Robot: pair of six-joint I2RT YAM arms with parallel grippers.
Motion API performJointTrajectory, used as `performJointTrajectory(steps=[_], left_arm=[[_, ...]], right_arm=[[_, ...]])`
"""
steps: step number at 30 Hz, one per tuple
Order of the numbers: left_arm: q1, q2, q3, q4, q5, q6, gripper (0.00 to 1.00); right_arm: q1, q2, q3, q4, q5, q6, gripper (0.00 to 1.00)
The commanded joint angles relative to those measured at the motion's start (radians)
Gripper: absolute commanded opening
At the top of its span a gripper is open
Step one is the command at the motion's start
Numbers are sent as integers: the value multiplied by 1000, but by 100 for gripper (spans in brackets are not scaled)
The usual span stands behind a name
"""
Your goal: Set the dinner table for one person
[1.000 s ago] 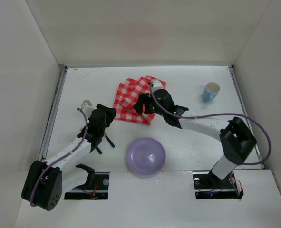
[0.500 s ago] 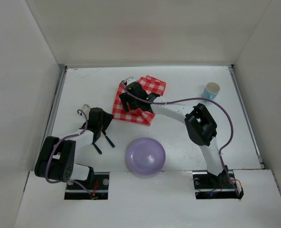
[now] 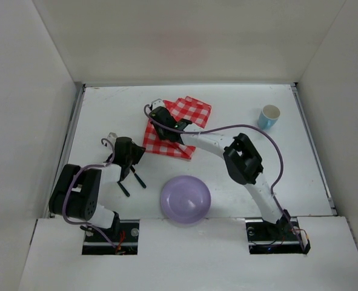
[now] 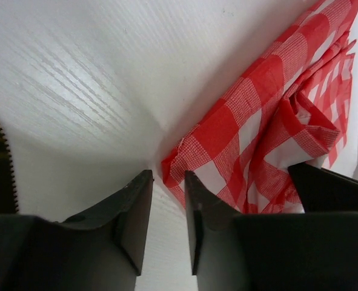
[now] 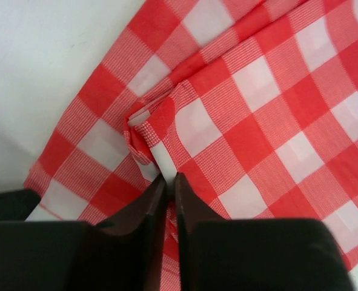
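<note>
On the white dinner table (image 3: pixel 239 97) lies a crumpled red-and-white checked cloth (image 3: pixel 189 111) at the back middle. My right gripper (image 3: pixel 160 116) reaches over its left part and, in the right wrist view, is shut (image 5: pixel 169 177) on a raised fold of the cloth (image 5: pixel 257 91). My left gripper (image 3: pixel 133 151) sits low at the cloth's near corner. In the left wrist view its jaws (image 4: pixel 166 176) stand a narrow gap apart over bare table (image 4: pixel 76 73), the cloth's corner (image 4: pixel 257 121) between the tips.
A lilac plate (image 3: pixel 185 199) rests near the front middle. A light blue cup (image 3: pixel 268 116) stands at the back right. Two thin black utensils (image 3: pixel 132 183) lie under the left arm. Metal rails (image 3: pixel 69 145) and white walls close in the sides.
The right arm swung left across the cloth and its jaws closed on a fold. The left arm lowered toward the table, and its jaws narrowed.
</note>
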Motion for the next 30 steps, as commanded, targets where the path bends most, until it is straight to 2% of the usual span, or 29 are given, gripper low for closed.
performJointTrajectory(steps=[1,3,6,12,17,21,23,28,30], left_arm=[[0,38,18,25,34,-8,21],[0,49,18,45,44,-20,12],[-3,49,7,68,34,-30,5],[-18,44,-34,119,-9,-59,2],[-18,6,-63,125,-34,-59,1],[-20,-36,-85,116,-43,-59,1],[-26,-60,-100,113,-49,-59,1],[-44,-175,-147,85,-83,-62,2],[-49,-212,-149,59,-101,-54,2]], right_arm=[[4,-85,-2,71,129,54,12],[1,-180,-101,159,154,95,9],[-11,-370,-328,304,218,210,8],[-105,-762,-883,581,284,589,9],[-192,-966,-1256,678,300,909,12],[-211,-1031,-1390,644,300,1037,16],[-208,-1058,-1419,568,329,1085,17],[-136,-1176,-1450,255,404,1258,16],[-125,-1221,-1449,152,428,1280,17]])
